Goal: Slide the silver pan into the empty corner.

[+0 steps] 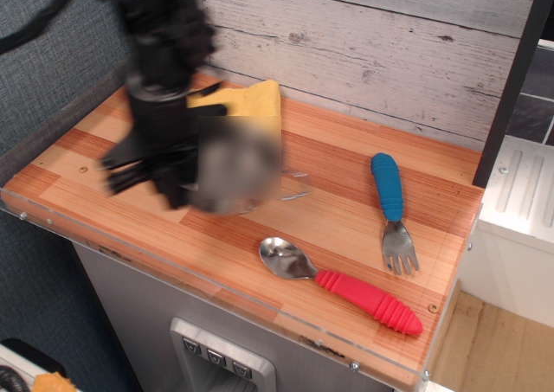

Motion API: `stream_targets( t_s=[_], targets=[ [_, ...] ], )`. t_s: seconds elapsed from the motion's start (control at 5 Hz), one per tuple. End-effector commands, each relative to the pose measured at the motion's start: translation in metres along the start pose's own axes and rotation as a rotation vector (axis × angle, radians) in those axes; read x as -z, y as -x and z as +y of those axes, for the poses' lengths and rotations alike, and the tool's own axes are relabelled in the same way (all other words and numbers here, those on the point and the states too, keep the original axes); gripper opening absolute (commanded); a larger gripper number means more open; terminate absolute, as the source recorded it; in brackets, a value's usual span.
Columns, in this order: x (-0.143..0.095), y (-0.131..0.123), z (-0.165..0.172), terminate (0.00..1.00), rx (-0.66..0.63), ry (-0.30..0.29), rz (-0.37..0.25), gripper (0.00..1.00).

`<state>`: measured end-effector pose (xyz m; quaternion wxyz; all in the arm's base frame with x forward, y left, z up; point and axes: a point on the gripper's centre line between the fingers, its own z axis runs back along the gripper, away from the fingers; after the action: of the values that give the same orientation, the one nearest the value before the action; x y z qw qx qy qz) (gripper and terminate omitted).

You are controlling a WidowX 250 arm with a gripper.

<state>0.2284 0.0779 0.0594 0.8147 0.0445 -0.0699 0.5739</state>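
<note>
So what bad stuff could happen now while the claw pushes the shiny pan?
The silver pan is a blur, so it looks to be moving fast; it might overshoot the empty corner and bump the clear rim. The yellow cloth sits right behind the pan and could get dragged along. The blur also hides how the claw holds the pan, so it might slip loose.

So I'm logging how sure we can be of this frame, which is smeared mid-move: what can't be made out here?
- Silver pan: motion blur leaves a grey smear; its rim, handles and contact with the table can't be read.
- Gripper: blurred too; whether the fingers are closed on the pan is unclear.
- Yellow cloth: partly hidden behind the arm and pan.
- Arm's upper part: cut off by the top edge.
- Dark dot by the near-left corner: too small to identify.
</note>
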Motion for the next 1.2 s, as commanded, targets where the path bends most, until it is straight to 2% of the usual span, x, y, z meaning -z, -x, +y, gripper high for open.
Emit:
stream_targets(
  t_s=[0.0,0.2,0.4,1.0],
  targets=[
    [0.007,-0.020,0.036,0.00,-0.146,0.032,-0.033,0.00],
    [0.015,-0.036,0.038,0.00,-0.172,0.014,-0.068,0.00],
    [0.012,-0.046,0.038,0.00,-0.196,-0.016,-0.090,0.00],
    [0.035,-0.068,0.047,0.00,-0.239,-0.051,-0.096,0.00]
  ],
)
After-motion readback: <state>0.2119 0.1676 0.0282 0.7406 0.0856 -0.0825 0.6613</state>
